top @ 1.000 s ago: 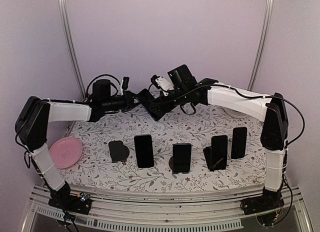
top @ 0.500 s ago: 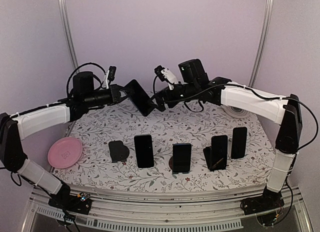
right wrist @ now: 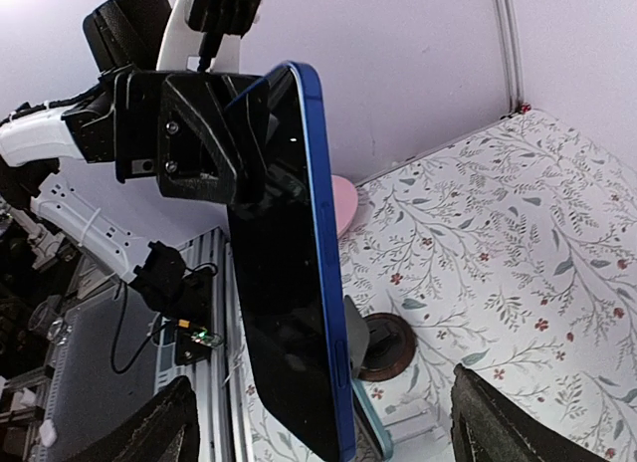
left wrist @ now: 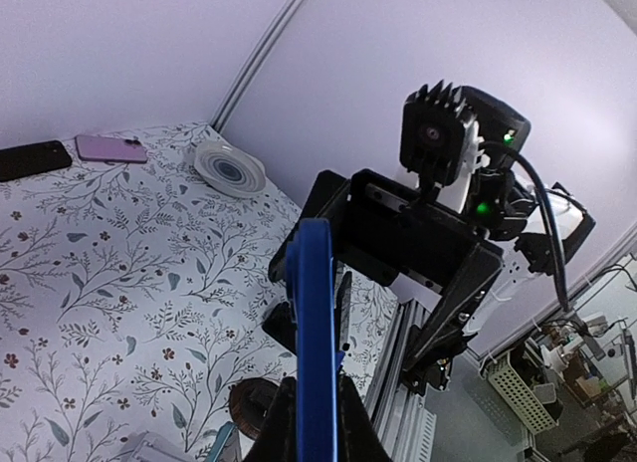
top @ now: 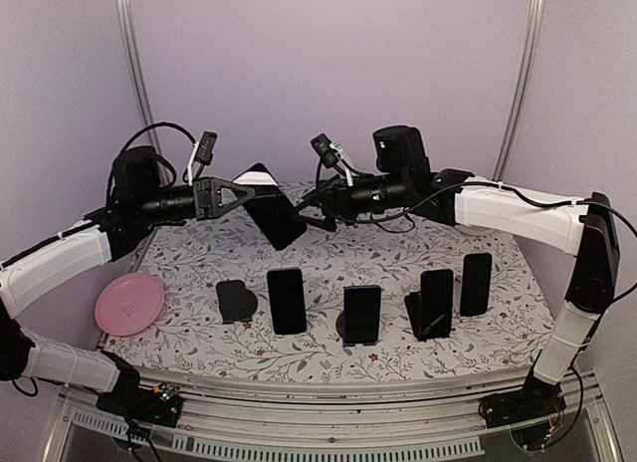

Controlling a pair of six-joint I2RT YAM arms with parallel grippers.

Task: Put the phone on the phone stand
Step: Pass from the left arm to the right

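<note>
Pink plate (top: 129,303): we see it low on the left, on the table (top: 398,243).
Left gripper (top: 247,191): upper left of the middle, pinching one end of the phone (top: 277,208).
Phone: up in the air over the table, tilted, with its blue edge showing.
Phone stand (top: 236,301): on the table below the phone, at the left end of the row of other phones (top: 362,315).
Right gripper (top: 314,207): just right of the phone, fingers spread wide with the phone between them.
</note>
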